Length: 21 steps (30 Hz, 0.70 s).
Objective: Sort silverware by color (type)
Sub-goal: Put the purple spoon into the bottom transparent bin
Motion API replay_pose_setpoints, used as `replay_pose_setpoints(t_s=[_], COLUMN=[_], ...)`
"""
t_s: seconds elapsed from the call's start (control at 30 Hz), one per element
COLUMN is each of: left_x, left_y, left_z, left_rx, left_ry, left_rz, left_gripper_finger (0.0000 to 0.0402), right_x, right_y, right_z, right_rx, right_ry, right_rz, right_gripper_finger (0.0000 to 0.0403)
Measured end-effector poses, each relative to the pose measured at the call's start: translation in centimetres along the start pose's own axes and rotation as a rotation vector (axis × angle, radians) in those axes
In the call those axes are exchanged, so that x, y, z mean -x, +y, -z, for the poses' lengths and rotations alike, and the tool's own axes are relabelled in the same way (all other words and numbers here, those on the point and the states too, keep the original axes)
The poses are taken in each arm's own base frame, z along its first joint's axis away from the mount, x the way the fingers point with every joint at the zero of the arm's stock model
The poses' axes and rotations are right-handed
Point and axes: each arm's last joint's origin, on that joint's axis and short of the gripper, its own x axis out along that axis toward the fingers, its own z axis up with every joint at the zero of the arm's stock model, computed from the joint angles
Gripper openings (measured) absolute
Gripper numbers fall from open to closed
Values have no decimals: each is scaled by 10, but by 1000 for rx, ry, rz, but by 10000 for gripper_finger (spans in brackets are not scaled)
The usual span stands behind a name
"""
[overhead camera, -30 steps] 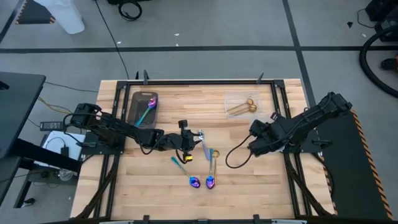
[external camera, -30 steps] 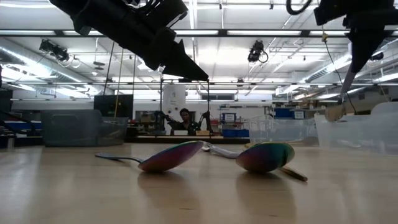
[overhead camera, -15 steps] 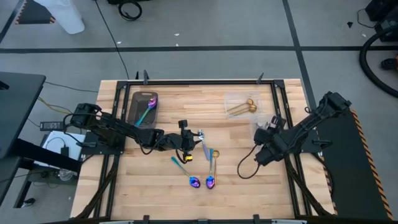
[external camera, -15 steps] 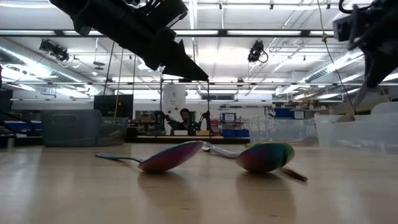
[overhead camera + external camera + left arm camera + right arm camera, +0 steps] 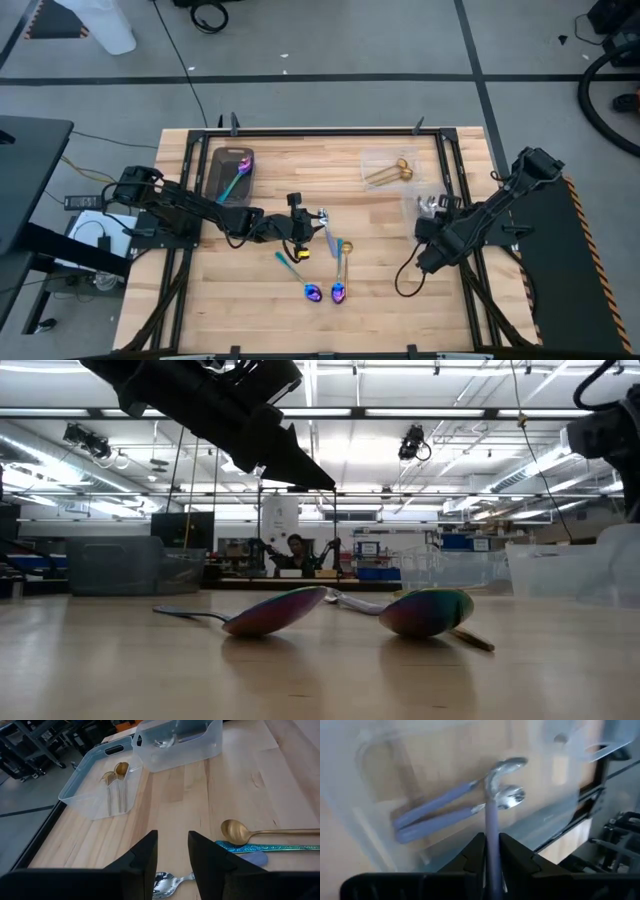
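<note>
My right gripper (image 5: 491, 840) is shut on a silver spoon (image 5: 501, 770) over a clear container (image 5: 432, 204) at the table's right, where two silver spoons (image 5: 435, 817) lie. My left gripper (image 5: 170, 851) stands open at mid-table, well above another silver spoon (image 5: 167, 883). Beside that one lie a gold spoon (image 5: 265, 831) and an iridescent spoon with a teal handle (image 5: 272, 848). One more iridescent spoon rests on its bowl near the front edge. My right gripper pinches the silver spoon's handle (image 5: 491, 822) between its two fingers. The fingers slant down from above and lie along the handle. The spoon sticks out past the fingertips, bowl end (image 5: 507, 766) foremost, lifted clear above the container's spoons.
A second clear container (image 5: 388, 172) with gold spoons stands at the back right. A dark grey tray (image 5: 232, 172) with an iridescent spoon sits at the back left. Bare wood shows between the two arms.
My right gripper has gone down and toward the table's right and near edges with the silver spoon, rolling as it went, and now hangs over the container with the silver spoons.
</note>
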Motion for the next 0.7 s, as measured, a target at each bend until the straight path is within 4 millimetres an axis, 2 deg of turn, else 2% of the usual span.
replay_pose_setpoints(t_s=[0.13, 0.33, 0.53, 0.7], left_x=[0, 0, -1, -1], left_y=[0, 0, 1, 1], left_z=[0, 0, 0, 0], left_rx=[0, 0, 8, 10], left_ry=[0, 0, -2, -3], left_rz=[0, 0, 19, 26], left_gripper_finger=[117, 117, 117, 117], right_x=[-3, 1, 20, 34], right_y=[3, 0, -6, -7], right_z=[2, 3, 0, -4], right_rx=[3, -6, -53, -66], right_ry=[38, 92, 138, 153], right_rz=[-29, -41, -116, -191], right_gripper_finger=[81, 132, 174, 181])
